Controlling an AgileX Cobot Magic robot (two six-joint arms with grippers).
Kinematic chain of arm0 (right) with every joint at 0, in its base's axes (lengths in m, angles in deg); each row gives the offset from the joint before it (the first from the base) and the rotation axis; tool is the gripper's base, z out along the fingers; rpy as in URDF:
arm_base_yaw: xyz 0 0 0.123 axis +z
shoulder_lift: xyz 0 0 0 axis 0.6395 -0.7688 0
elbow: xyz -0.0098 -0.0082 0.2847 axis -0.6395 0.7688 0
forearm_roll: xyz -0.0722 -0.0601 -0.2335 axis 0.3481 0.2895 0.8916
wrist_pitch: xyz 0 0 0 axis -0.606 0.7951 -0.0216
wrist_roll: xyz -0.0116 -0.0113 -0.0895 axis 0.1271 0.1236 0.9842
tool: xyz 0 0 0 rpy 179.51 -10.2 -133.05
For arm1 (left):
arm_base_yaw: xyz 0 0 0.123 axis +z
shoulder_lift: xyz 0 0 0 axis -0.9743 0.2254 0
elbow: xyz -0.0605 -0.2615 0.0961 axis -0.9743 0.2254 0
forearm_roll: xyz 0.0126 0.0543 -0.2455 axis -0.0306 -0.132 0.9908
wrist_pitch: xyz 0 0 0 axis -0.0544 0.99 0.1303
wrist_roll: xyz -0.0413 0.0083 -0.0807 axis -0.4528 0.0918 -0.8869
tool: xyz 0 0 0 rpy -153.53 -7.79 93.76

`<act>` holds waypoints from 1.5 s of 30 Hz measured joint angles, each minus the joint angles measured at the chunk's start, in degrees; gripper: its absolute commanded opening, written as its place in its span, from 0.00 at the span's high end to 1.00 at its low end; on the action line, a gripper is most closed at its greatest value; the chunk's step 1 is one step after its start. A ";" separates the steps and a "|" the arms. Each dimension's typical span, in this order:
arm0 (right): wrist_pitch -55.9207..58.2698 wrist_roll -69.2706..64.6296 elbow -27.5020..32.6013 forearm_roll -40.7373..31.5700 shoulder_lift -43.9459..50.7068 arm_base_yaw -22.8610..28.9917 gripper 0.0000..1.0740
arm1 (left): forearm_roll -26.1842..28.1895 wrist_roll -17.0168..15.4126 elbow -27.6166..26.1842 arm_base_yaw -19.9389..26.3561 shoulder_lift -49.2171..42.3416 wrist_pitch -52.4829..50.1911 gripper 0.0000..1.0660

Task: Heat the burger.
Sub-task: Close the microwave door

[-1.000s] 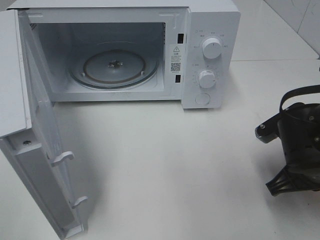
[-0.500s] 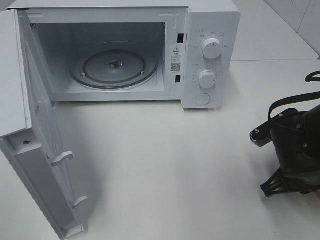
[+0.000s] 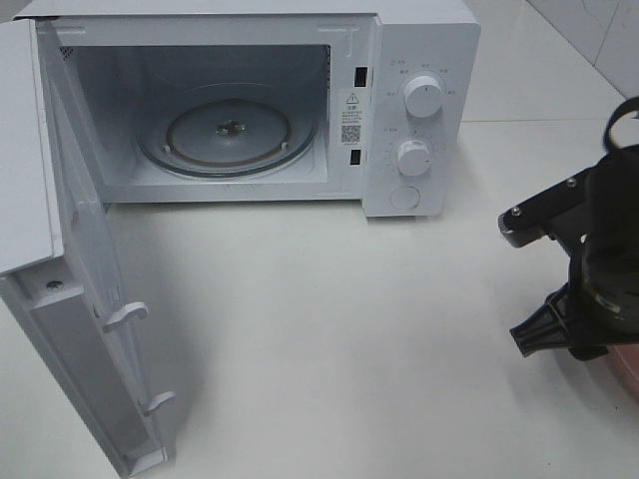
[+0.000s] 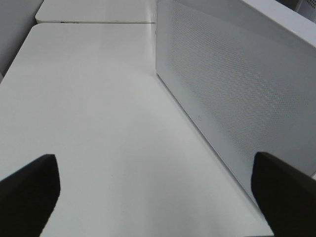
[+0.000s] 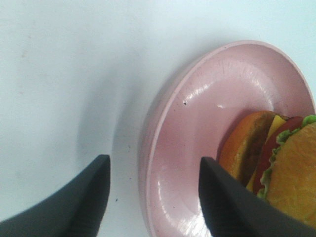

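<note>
My right gripper [image 5: 153,195], jaws parted, straddles the pink plate [image 5: 197,108] rim; burger [image 5: 276,168] at four o'clock may slide if tilted; left gripper [image 4: 158,195] gapes empty.

You're looking at a white table [image 3: 329,329], matt, evenly lit with soft shadows; a seam [image 3: 539,122] crosses it behind, so a second white top [image 3: 519,70] butts against it; at the far right corner there's a pale wall [image 3: 599,30], probably tiled, though the grid lines are faint; the left wrist view shows the same seam [image 4: 94,22] and a grey wall [image 4: 15,29] alongside the table.
</note>
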State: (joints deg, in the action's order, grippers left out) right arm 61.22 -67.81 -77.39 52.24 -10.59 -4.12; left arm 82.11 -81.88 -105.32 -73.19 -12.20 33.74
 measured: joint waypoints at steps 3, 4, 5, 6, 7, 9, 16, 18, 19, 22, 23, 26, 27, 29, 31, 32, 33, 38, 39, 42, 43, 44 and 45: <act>-1.26 4.35 -0.11 -2.86 3.32 0.00 0.46 | 0.00 0.00 0.00 0.00 0.00 0.00 0.08; -2.86 9.68 -0.11 -6.30 7.05 0.00 0.44 | 0.00 0.00 0.00 0.00 0.00 0.00 0.08; -3.72 12.38 -0.11 -8.42 9.00 0.00 0.40 | 0.00 0.00 0.00 0.00 0.00 0.00 0.08; -3.72 12.38 -0.11 -8.42 9.00 0.00 0.40 | 0.00 0.00 0.00 0.00 0.00 0.00 0.08; -4.76 17.42 -0.11 -12.66 12.38 0.00 0.35 | 0.00 0.00 0.00 0.00 0.00 0.00 0.08; -5.21 20.17 -0.11 -14.78 14.32 0.00 0.33 | 0.00 0.00 0.00 0.00 0.00 0.00 0.08; -5.67 36.04 -0.11 -29.79 29.74 0.00 0.29 | 0.00 0.00 0.00 0.00 0.00 0.00 0.08; -5.50 37.07 -0.11 -31.23 31.57 0.00 0.29 | 0.00 0.00 0.00 0.00 0.00 0.00 0.08; -5.50 37.07 -0.11 -31.23 31.57 0.00 0.29 | 0.00 0.00 0.00 0.00 0.00 0.00 0.08; -4.18 39.99 -0.11 -33.92 36.38 0.00 0.29 | 0.00 0.00 0.00 0.00 0.00 0.00 0.08; -2.58 41.14 -0.11 -35.29 39.19 0.00 0.29 | 0.00 0.00 0.00 0.00 0.00 0.00 0.08; 0.11 42.23 -0.11 -36.15 43.09 0.00 0.29 | 0.00 0.00 0.00 0.00 0.00 0.00 0.08; 1.09 42.51 -0.11 -36.15 44.35 0.00 0.29 | 0.00 0.00 0.00 0.00 0.00 0.00 0.08; 2.92 42.80 -0.11 -36.27 46.81 0.00 0.29 | 0.00 0.00 0.00 0.00 0.00 0.00 0.08; 4.18 42.91 -0.11 -36.33 48.93 0.00 0.29 | 0.00 0.00 0.00 0.00 0.00 0.00 0.08; 4.87 43.14 -0.11 -36.27 50.02 0.00 0.29 | 0.00 0.00 0.00 0.00 0.00 0.00 0.08; 6.13 43.32 -0.11 -36.33 51.80 0.00 0.29 | 0.00 0.00 0.00 0.00 0.00 0.00 0.08; 8.42 44.69 -0.11 -36.33 54.89 0.00 0.29 | 0.00 0.00 0.00 0.00 0.00 0.00 0.08; 8.42 44.69 -0.11 -36.33 54.89 0.00 0.29 | 0.00 0.00 0.00 0.00 0.00 0.00 0.08; 9.28 44.86 0.06 -36.33 57.93 0.00 0.29 | 0.00 0.00 0.00 0.00 0.00 0.00 0.08; 9.28 44.98 0.57 -36.33 59.99 0.00 0.29 | 0.00 0.00 0.00 0.00 0.00 0.00 0.08; 9.28 44.98 0.57 -36.33 59.99 0.00 0.29 | 0.00 0.00 0.00 0.00 0.00 0.00 0.08; 9.05 45.15 1.15 -36.33 61.08 0.00 0.29 | 0.00 0.00 0.00 0.00 0.00 0.00 0.08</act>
State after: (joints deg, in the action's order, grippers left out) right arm 70.27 -22.66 -76.25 15.91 50.48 -4.12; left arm 82.11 -81.88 -105.32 -73.19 -12.20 33.74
